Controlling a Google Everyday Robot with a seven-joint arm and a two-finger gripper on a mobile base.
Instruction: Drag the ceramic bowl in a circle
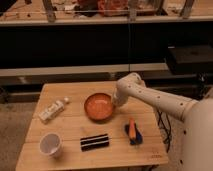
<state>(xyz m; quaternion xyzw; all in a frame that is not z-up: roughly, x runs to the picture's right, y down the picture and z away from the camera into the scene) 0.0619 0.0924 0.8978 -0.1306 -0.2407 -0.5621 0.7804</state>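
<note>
1. Fingers (115,101) sit at the rim of the round shallow orange-red glazed ceramic bowl (98,107); their spread cannot be told.
2. Bowl rests upright on the wooden surface (75,93), just beside them, rim darker.

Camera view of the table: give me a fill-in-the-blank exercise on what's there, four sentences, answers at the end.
1. The claw is at the ___ of the round orange-red ceramic bowl, not over its centre.
2. The small white cup stands ___, opening facing up.
3. The white bottle lies on its ___.
4. Everything rests on a light ___ table.

Answers: rim; upright; side; wooden.
</note>
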